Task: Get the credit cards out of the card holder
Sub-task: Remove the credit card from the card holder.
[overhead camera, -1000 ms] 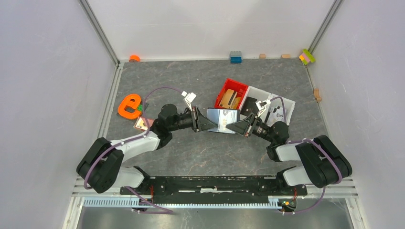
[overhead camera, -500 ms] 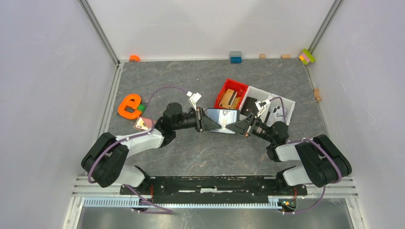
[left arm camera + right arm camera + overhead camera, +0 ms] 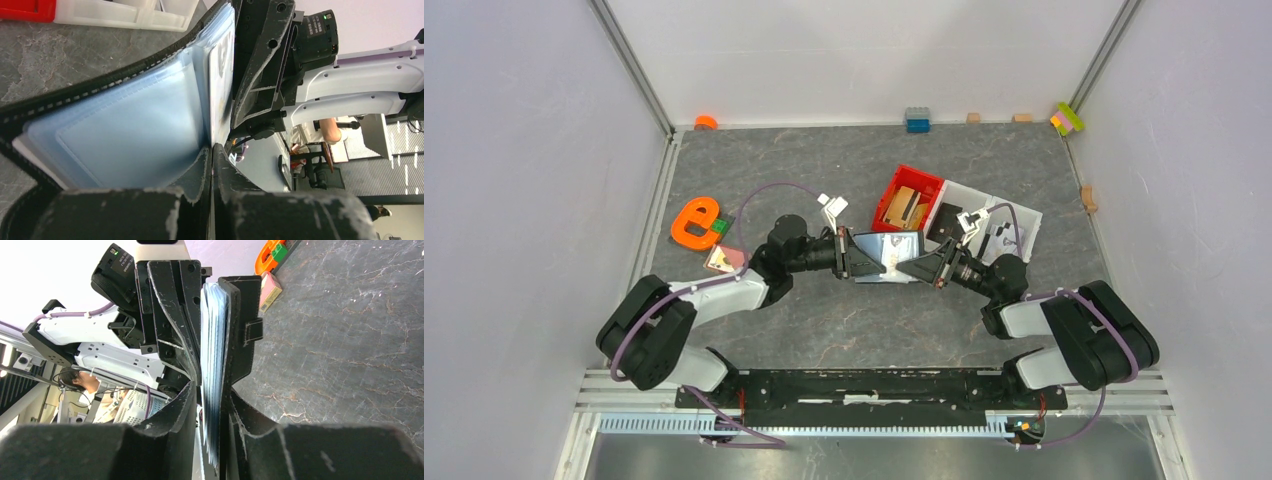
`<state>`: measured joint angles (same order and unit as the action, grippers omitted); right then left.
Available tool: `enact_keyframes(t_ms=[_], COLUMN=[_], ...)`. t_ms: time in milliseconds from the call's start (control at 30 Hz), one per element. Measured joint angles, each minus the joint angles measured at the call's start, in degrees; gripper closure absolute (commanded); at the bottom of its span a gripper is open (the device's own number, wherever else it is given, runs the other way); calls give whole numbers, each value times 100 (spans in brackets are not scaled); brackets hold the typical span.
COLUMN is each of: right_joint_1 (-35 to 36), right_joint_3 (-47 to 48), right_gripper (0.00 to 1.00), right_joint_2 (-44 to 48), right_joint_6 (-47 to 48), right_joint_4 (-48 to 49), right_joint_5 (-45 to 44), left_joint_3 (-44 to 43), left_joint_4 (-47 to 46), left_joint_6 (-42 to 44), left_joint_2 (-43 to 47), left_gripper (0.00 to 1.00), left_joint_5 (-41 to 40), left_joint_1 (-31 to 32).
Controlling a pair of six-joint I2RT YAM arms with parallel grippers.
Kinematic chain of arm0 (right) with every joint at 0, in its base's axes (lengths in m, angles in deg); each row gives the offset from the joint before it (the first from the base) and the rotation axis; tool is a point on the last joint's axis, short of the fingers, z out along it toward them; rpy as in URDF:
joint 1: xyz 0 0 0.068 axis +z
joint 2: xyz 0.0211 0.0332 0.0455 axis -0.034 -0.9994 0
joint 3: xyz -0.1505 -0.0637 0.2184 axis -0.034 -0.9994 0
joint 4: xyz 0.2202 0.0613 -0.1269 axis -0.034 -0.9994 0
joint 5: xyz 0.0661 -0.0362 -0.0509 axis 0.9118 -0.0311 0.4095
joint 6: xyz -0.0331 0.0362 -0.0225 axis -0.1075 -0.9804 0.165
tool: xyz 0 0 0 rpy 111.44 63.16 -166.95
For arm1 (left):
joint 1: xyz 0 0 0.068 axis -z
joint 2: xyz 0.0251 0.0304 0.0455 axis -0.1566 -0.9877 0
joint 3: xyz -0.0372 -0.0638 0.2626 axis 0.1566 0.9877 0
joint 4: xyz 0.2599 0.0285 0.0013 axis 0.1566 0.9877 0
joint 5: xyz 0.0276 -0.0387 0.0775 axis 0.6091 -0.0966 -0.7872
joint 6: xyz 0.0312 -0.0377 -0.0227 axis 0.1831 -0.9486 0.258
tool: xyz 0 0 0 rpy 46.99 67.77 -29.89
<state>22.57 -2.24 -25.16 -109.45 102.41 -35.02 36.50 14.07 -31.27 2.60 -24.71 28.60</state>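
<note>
Black card holder [image 3: 887, 255] held open over the tabletop [image 3: 824, 170], right gripper [image 3: 212, 405] clamped on its pages, left gripper [image 3: 212, 155] pinched together on an inner edge; draw slowly, straight out.

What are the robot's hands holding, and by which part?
A black wallet, open in mid-air. The left hand pinches a thin inner leaf at one end. The right hand straddles the opposite end, but its grip is uncertain.
</note>
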Motion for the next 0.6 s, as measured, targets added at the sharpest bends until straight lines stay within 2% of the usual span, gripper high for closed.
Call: enact_keyframes(t_ms=[133,400,600], right_joint_1=[-11,-39,-46], right_joint_3=[0,-2,-2], right_gripper=[77,96,93], right_joint_2=[2,4,4], right_joint_6=[0,-35,-63], right_joint_4=[0,59,87], right_joint_5=[0,7,0], left_joint_3=[2,98,136], left_joint_4=[199,210,87], left_joint_6=[4,-7,-42], left_joint_2=[168,343,343], left_gripper=[98,98,98], left_joint_5=[-131,-275,-260], left_joint_1=[-63,-170,-192])
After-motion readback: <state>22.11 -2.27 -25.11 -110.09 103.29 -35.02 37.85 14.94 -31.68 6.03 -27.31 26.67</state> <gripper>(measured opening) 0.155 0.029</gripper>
